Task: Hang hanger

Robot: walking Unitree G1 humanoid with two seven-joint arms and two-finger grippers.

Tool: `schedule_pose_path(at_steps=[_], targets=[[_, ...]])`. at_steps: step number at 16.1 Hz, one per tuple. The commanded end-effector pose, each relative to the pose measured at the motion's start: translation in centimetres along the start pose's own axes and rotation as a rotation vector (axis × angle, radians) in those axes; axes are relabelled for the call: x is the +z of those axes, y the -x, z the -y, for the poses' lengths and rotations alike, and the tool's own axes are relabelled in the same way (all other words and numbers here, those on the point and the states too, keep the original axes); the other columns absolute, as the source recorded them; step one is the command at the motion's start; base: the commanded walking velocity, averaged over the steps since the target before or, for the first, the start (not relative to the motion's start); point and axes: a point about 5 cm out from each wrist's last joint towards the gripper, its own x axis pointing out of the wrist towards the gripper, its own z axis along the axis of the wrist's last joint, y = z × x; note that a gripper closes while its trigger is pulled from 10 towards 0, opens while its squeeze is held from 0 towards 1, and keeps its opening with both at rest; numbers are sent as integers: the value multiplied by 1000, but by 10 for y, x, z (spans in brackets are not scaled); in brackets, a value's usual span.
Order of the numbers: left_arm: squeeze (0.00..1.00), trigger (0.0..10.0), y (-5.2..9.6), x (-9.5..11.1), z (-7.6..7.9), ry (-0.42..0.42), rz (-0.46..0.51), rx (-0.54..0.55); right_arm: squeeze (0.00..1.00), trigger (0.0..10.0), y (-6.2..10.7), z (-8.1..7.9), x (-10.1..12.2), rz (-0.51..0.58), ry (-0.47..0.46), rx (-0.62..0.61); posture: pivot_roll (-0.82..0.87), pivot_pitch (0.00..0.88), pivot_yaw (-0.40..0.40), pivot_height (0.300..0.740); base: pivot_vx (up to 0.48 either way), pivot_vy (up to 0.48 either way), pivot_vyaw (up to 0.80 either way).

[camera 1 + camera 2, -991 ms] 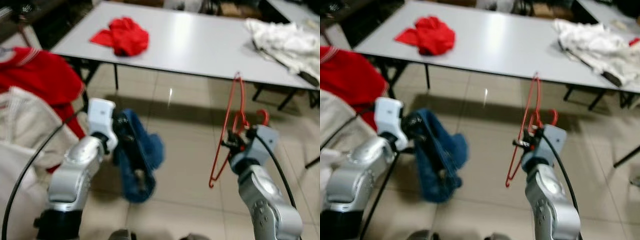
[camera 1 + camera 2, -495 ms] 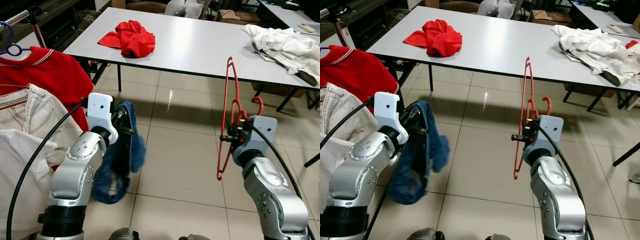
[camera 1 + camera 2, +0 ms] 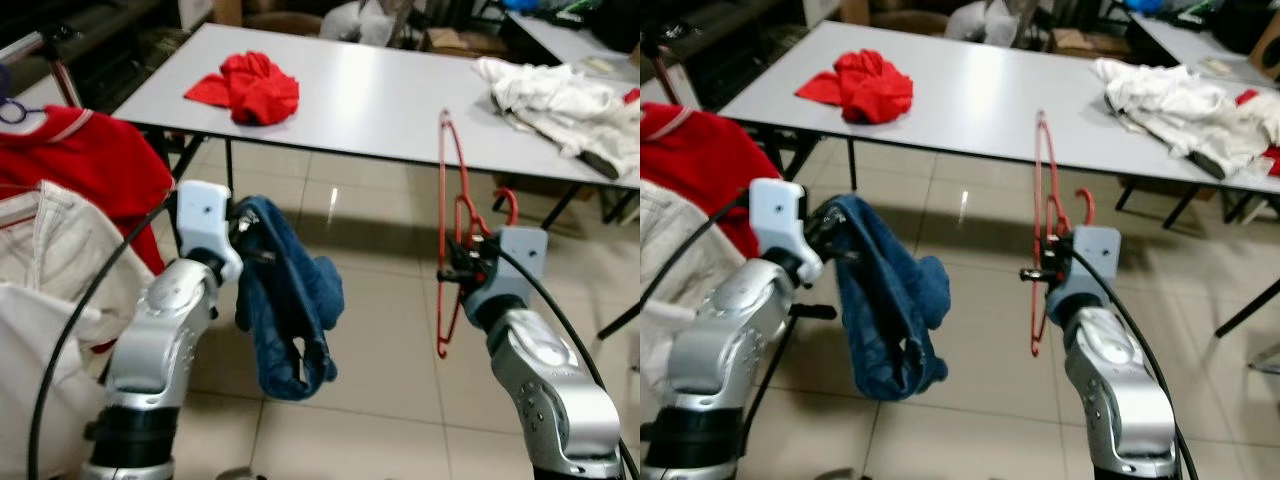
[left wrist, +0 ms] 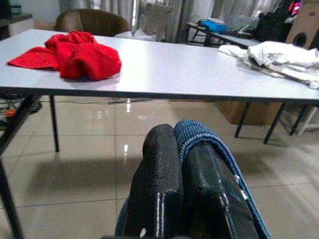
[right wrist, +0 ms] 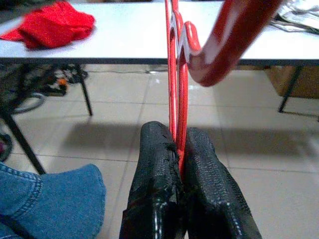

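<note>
Right pincer (image 3: pixel 1032 274) clenched on red hanger (image 3: pixel 1042 190), upright. Left pincer (image 3: pixel 830 243) gripping blue jeans (image 3: pixel 885 310), now swung rightward. Neither hung yet.

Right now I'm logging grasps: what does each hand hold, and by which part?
The right hand pinches the red hanger by its wire frame near the hook. The left hand grips the blue jeans by a folded edge.
</note>
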Motion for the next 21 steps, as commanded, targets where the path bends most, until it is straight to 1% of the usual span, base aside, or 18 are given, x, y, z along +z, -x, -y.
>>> schedule_pose_path(at_steps=[1,9,11,12,13,14,15,17,20,21], targets=[[0,10000,-4,8,0,-15,31,-5,0,10000,-1,0,3,7,12,6,-10,0,-63,740,360,0,0],[0,10000,-10,8,1,-27,32,-21,0,10000,-4,-6,5,34,59,29,-16,0,-60,740,368,0,0],[0,10000,-11,8,0,-29,39,-14,0,10000,-2,-11,16,136,11,78,-16,3,-60,740,369,0,0],[0,10000,-11,6,-1,-26,44,-11,0,10000,0,-13,24,228,-41,101,-20,2,-58,740,371,0,0],[0,10000,-10,3,0,-39,49,-24,0,10000,1,-11,24,265,-38,101,-20,2,-52,740,368,0,0],[0,10000,-9,1,0,-42,50,-34,0,10000,1,-11,23,271,-14,101,-23,1,-50,740,371,0,0],[0,10000,-7,-7,0,-31,39,-36,0,10000,1,-10,16,279,77,106,-26,1,-46,740,368,0,0],[0,10000,-6,-9,-2,-26,37,-30,0,10000,1,-9,11,283,130,111,-25,1,-46,740,368,0,0],[0,10000,-7,-8,-3,-29,49,-26,0,10000,-1,-10,6,286,147,120,-23,0,-48,740,368,0,0],[0,10000,-9,-5,-4,-30,60,-22,0,10000,-3,-13,5,266,161,143,-26,0,-48,740,371,0,0]])
